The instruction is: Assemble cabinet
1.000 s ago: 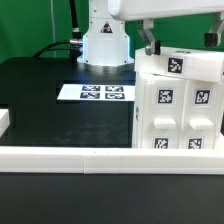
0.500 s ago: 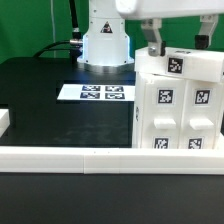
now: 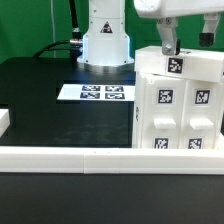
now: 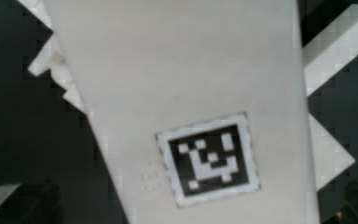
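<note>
We see the black surface (image 3: 45, 105) as the largest element, extending below and to the exterior view's left of the end effector (image 3: 188, 42). The cabinet (image 3: 178, 105), a large white plastic box bearing black-and-white square markers on its faces, stands directly beneath the end effector, against the long low white rail (image 3: 70, 159) that runs along the near edge of the surface. The white robot base (image 3: 106, 40) rises behind, to the exterior view's left of the end effector. The flat white marker board (image 3: 100, 93) lies on the surface, well apart from the end effector and on the same side. The end effector hangs just above the cabinet's top panel with its fingers (image 3: 168, 40) spread wide and nothing between them. In the wrist view we find a white panel (image 4: 158, 90) with one marker (image 4: 211, 158) directly below.
</note>
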`<control>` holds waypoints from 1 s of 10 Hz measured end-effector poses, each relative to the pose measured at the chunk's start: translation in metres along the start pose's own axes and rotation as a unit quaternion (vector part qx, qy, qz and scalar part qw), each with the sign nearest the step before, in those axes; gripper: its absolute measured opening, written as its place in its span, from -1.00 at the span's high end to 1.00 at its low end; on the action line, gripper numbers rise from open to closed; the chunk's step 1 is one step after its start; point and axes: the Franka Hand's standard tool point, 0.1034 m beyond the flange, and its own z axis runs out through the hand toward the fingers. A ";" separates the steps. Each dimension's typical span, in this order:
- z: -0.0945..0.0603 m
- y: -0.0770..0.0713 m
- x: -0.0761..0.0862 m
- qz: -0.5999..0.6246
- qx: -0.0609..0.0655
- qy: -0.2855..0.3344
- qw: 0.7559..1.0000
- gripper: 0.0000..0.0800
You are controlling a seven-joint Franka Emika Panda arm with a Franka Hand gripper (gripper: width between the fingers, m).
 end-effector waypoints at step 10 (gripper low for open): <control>0.012 -0.002 -0.008 0.029 0.000 -0.004 1.000 -0.39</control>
